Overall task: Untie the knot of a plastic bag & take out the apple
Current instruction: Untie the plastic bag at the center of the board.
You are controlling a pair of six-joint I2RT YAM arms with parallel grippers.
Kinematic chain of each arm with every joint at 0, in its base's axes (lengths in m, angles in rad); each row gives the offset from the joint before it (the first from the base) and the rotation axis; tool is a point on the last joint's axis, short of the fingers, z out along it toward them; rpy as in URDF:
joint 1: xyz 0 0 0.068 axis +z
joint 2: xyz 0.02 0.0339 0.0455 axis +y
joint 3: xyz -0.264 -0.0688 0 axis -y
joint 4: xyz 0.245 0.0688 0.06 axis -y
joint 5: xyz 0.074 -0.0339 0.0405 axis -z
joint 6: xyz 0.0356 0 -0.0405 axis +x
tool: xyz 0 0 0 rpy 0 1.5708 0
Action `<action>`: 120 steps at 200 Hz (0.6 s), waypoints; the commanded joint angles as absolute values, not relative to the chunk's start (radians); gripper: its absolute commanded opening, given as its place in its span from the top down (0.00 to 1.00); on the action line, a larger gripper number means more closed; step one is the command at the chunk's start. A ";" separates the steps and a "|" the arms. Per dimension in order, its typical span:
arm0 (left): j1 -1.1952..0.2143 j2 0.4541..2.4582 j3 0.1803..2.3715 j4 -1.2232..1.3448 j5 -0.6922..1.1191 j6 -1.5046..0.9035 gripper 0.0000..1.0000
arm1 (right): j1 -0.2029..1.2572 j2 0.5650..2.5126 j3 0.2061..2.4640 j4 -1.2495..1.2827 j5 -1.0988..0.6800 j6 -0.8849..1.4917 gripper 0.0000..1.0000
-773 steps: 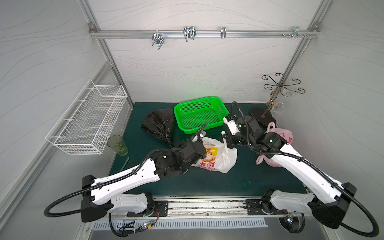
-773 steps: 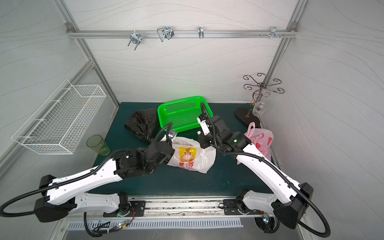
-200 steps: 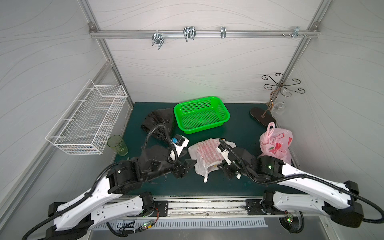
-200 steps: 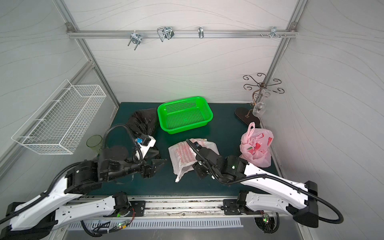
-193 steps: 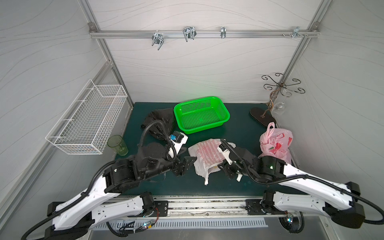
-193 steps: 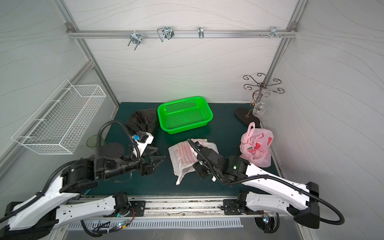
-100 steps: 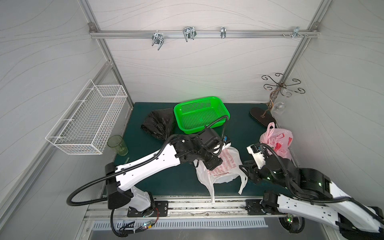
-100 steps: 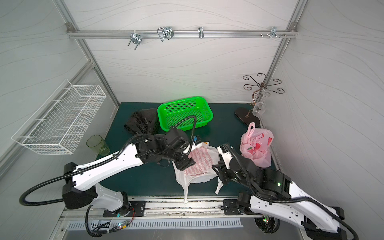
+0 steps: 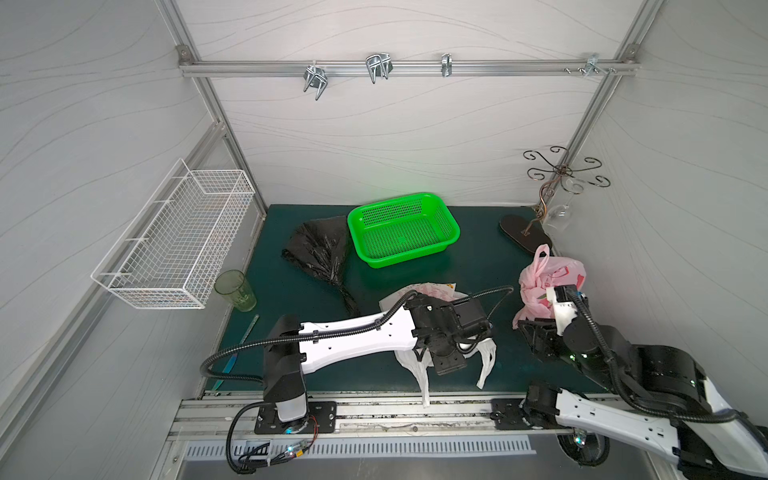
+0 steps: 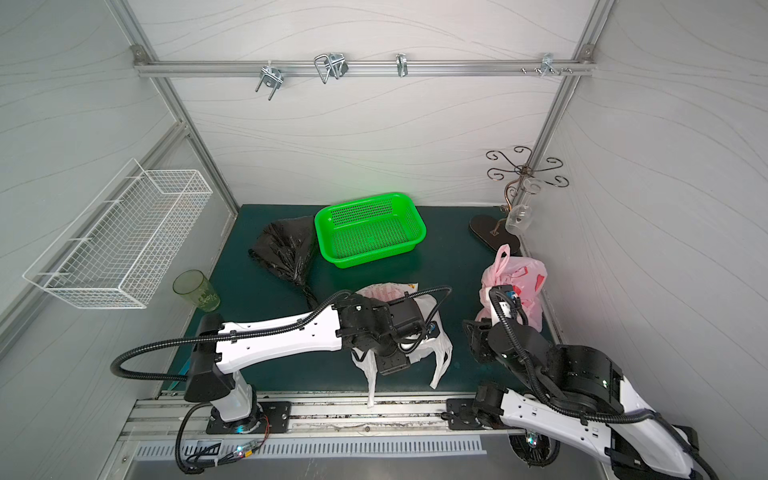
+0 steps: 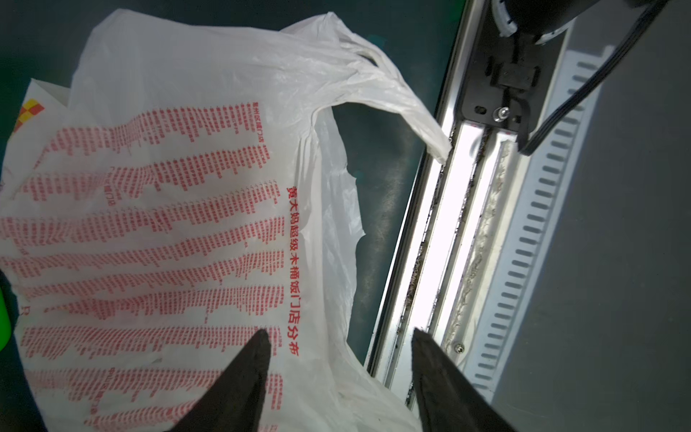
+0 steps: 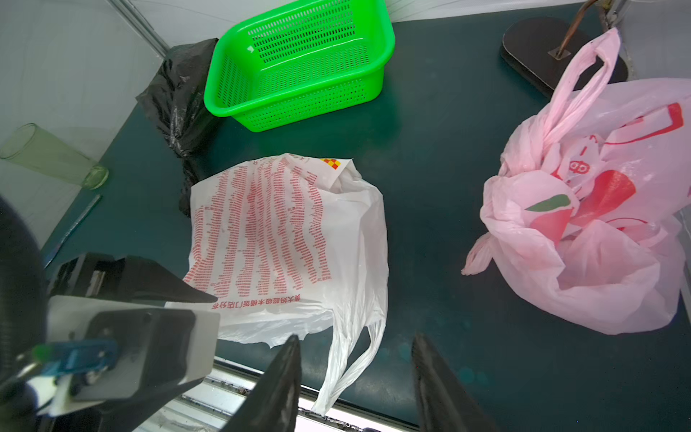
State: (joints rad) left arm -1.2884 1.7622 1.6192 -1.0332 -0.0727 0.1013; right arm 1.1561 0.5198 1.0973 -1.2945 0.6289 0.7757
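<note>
The white plastic bag (image 9: 419,291) (image 10: 386,291) with red print lies flat near the mat's front edge. Its two handles (image 12: 347,366) hang loose and apart over the front rail, and no knot shows. The apple is out of view. My left gripper (image 9: 446,361) (image 10: 390,361) (image 11: 340,333) hovers over the bag's front part, open, with the bag's mouth edge (image 11: 329,262) under the gap between its jaws. My right gripper (image 9: 536,332) (image 10: 473,336) (image 12: 357,338) stands open to the right of the bag, holding nothing, with one loose handle lying in front of it.
A knotted pink bag (image 9: 548,282) (image 12: 598,224) sits close behind my right gripper. A green basket (image 9: 403,228), a black bag (image 9: 320,253), a green cup (image 9: 235,291) and a hook stand (image 9: 525,239) sit farther back. A metal rail (image 11: 460,224) runs along the front edge.
My left gripper has shifted toward the front edge over the white bag. My right gripper has drawn back to the right, away from the bag, and its jaws stand a little wider.
</note>
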 commanded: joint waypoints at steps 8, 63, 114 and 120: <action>-1.293 1.797 1.657 -1.052 -0.216 0.101 0.40 | 1.150 0.522 1.102 -1.346 0.677 0.815 0.50; -1.293 1.847 1.655 -1.023 -0.144 0.133 0.39 | 1.150 0.496 1.102 -1.351 0.689 0.801 0.53; -1.290 1.902 1.662 -1.032 -0.115 0.141 0.52 | 1.151 0.488 1.090 -1.331 0.695 0.781 0.57; -1.287 1.908 1.658 -1.032 -0.135 0.138 0.56 | 1.150 0.486 1.089 -1.329 0.694 0.778 0.58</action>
